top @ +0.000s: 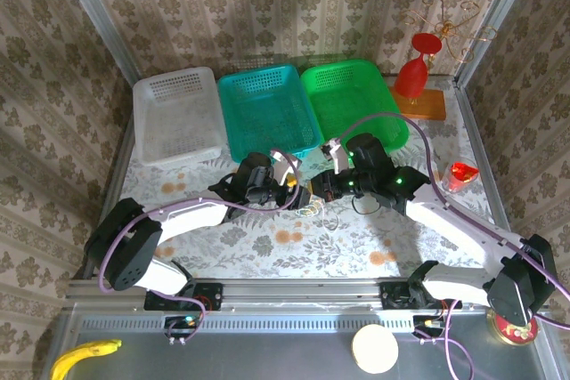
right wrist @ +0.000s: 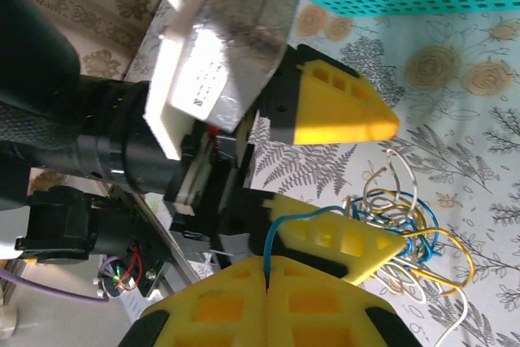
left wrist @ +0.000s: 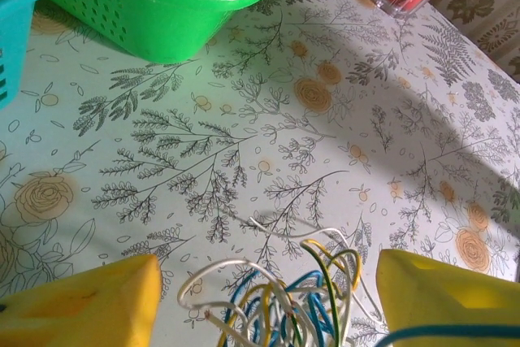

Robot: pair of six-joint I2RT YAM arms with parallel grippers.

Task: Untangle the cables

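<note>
The left gripper (left wrist: 268,286) stands open, its yellow fingers (left wrist: 81,306) either side of the tangled cables (right wrist: 394,213) on the floral bench (left wrist: 244,119), while the right gripper (right wrist: 266,270), near the centre from above, is closed on one blue strand (right wrist: 280,223), with the teal basket (top: 267,113) near 12 o'clock.

White basket (top: 178,117); teal basket (top: 267,111); green basket (top: 352,100); banana (top: 82,358)

Left pincer (left wrist: 268,282) spread wide, cables (left wrist: 280,306) tangled between fingers (left wrist: 89,306); green basket (left wrist: 162,14) beyond.
</note>
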